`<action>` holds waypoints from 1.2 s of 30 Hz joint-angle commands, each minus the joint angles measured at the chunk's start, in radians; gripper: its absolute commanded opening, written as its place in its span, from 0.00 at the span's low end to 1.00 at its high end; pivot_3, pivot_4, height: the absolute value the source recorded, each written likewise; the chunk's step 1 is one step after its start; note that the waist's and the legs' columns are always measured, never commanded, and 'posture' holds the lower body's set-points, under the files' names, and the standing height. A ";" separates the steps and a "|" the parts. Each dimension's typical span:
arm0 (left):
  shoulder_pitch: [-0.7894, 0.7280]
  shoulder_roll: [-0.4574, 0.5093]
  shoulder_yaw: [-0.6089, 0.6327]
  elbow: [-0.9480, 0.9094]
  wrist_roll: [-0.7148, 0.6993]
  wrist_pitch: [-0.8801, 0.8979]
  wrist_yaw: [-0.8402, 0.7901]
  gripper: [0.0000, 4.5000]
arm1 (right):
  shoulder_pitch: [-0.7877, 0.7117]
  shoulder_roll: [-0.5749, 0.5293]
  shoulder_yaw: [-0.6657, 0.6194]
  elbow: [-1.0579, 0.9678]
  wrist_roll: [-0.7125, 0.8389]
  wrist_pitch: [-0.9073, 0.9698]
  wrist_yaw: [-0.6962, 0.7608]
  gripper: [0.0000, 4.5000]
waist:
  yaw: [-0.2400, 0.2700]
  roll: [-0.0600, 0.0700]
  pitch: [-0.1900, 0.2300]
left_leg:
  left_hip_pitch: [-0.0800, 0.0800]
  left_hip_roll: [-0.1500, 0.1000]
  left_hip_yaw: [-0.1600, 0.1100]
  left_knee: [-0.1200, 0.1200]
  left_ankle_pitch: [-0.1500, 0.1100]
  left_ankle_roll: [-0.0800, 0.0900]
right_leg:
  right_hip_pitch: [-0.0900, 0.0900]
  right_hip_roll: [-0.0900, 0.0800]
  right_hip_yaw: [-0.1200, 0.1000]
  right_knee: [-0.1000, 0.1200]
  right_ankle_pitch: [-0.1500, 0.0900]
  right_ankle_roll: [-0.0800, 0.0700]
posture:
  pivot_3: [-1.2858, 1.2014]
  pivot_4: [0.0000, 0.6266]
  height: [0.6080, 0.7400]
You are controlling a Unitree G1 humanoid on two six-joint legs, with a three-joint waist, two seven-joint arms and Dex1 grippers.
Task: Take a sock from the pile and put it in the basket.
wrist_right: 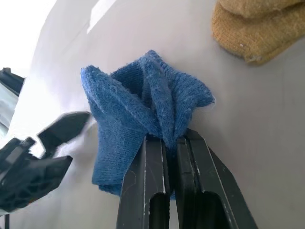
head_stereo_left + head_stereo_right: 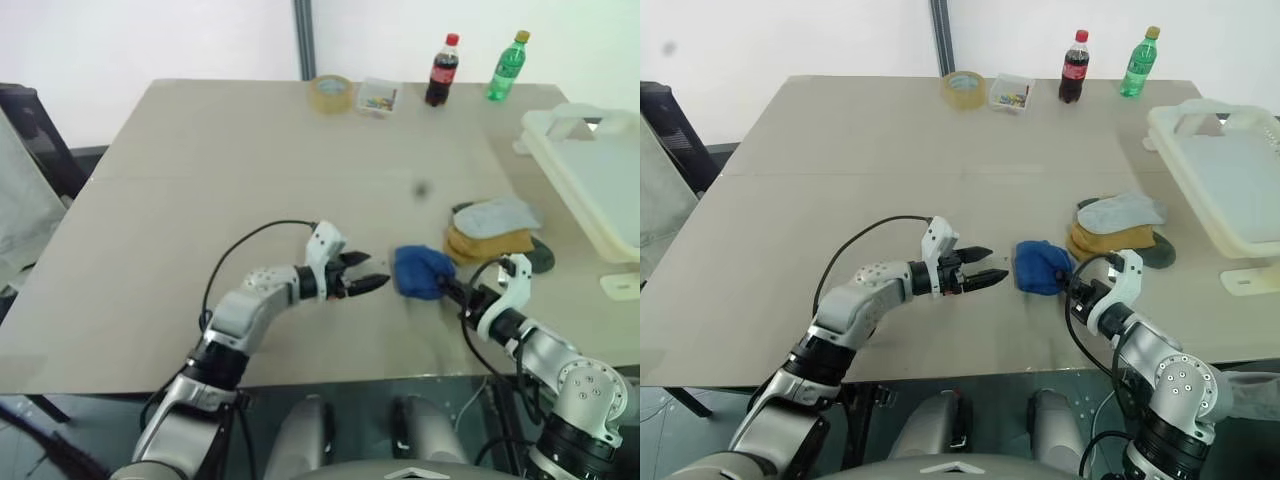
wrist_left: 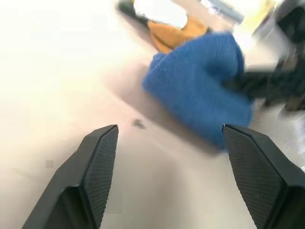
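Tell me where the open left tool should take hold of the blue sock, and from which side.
Grip the bunched free end of the blue sock, coming level from the robot's left, where the left tool faces it with jaws open. The right tool is shut on the opposite end, so that free end is the only clear, thick fold to pinch.

It looks like a plain test room or lab; a large beige bench (image 2: pixel 250 180) stands before bare white walls (image 2: pixel 150 40); a tape roll (image 2: pixel 331 93) and two drink bottles (image 2: pixel 442 70) stand at its far edge.
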 commanded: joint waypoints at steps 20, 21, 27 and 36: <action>0.014 -0.236 0.052 0.023 0.063 -0.428 -0.031 0.83 | -0.583 -0.646 -0.479 0.467 0.294 0.240 -0.379 0.02 | 0.005 0.014 0.007 | -0.007 -0.004 0.001 0.005 0.003 0.008 | -0.003 0.014 -0.003 0.003 0.002 0.006 | 0.52 0.24 1.00; 0.005 -0.246 0.056 0.020 0.060 -0.425 -0.028 0.83 | -0.622 -0.660 -0.489 0.513 0.269 0.219 -0.402 0.02 | 0.005 0.014 0.007 | -0.007 -0.004 0.001 0.005 0.003 0.008 | -0.003 0.015 -0.003 0.003 0.002 0.006 | 0.52 0.24 1.00; -0.037 -0.277 0.063 -0.011 0.053 -0.402 -0.011 0.83 | -0.768 -0.691 -0.518 0.764 0.117 -0.010 -0.512 0.02 | 0.005 0.014 0.007 | -0.007 -0.004 0.001 0.005 0.003 0.008 | -0.003 0.015 -0.002 0.003 0.003 0.007 | 0.52 0.24 1.00; -0.064 -0.280 0.066 -0.036 0.047 -0.380 -0.008 0.83 | -0.836 -0.697 -0.521 1.020 0.030 -0.359 -0.534 0.81 | 0.004 0.015 0.007 | -0.007 -0.005 0.002 0.005 0.003 0.009 | -0.003 0.014 -0.001 0.003 0.003 0.010 | 0.52 0.24 1.00</action>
